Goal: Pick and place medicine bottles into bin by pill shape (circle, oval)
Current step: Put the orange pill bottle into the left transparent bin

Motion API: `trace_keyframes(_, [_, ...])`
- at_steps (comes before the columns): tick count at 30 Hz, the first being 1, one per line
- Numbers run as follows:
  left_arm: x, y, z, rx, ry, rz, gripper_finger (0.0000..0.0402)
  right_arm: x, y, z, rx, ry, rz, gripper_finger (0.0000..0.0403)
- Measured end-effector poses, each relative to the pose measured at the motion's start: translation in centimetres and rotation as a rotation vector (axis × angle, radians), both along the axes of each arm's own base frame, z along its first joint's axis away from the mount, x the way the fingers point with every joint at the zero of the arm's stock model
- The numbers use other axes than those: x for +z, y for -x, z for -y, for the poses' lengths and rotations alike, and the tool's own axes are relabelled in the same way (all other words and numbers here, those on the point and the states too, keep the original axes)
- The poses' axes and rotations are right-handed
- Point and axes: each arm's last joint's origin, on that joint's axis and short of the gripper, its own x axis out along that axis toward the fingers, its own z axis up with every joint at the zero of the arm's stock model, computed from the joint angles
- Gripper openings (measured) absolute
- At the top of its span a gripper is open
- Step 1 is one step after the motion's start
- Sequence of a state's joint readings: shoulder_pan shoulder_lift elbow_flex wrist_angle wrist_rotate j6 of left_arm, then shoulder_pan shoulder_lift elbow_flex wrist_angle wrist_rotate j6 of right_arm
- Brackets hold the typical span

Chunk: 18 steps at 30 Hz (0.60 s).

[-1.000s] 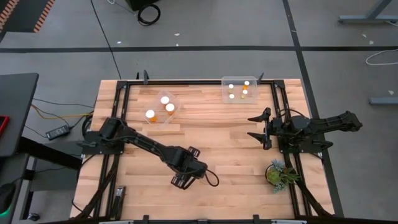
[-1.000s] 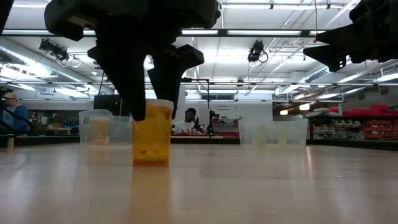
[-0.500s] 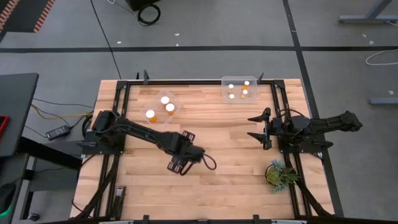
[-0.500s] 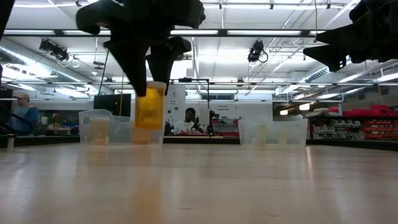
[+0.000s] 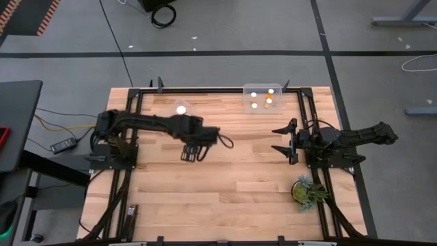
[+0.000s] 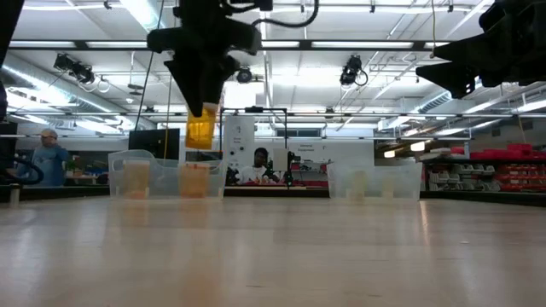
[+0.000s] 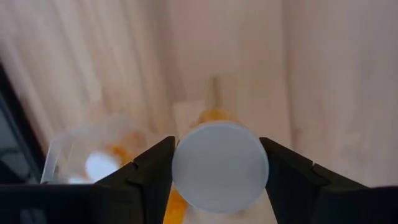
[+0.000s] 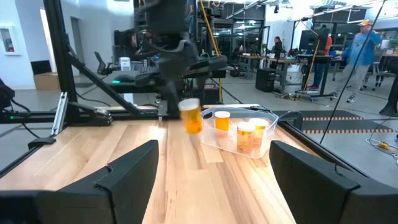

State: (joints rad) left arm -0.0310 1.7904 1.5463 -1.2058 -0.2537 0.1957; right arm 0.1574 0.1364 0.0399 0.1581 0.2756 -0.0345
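Orange translucent bottle point(image 6: 200, 130) with a white cap point(image 7: 219, 165), pinched between black claw fingers point(image 7: 151, 172). Pale planked wood counter point(image 5: 239, 184), clear bins point(image 5: 263, 100), green potted plant point(image 5: 307, 191), grey floor point(image 5: 205, 27) striped with dark lines.

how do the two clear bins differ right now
The left bin sits farther in from the table's back edge; the right bin sits against it. The left gripper, shut on a medicine bottle, hangs beside the left bin; nothing is near the right bin. The right bin shows four white caps; the arm partly hides the left bin. Both are clear plastic and hold bottles.
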Motion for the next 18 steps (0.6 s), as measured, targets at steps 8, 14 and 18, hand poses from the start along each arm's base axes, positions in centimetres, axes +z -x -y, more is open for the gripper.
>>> trace_keyframes(8, [0.2, 1.6, -5.2, 0.159, -0.006, -0.104, 0.0217, 0.0, 0.0, 0.0, 0.000, 0.001, -0.003, 0.0314])
trace_keyframes(14, [0.2, 2.3, -8.2, 0.252, 0.002, -0.120, 0.0221, 0.0, 0.0, 0.0, 0.000, 0.001, -0.004, 0.0314])
trace_keyframes(18, [0.2, 3.0, -9.8, 0.296, 0.008, -0.145, 0.0219, 0.0, 0.0, 0.0, 0.000, 0.001, -0.004, 0.0314])
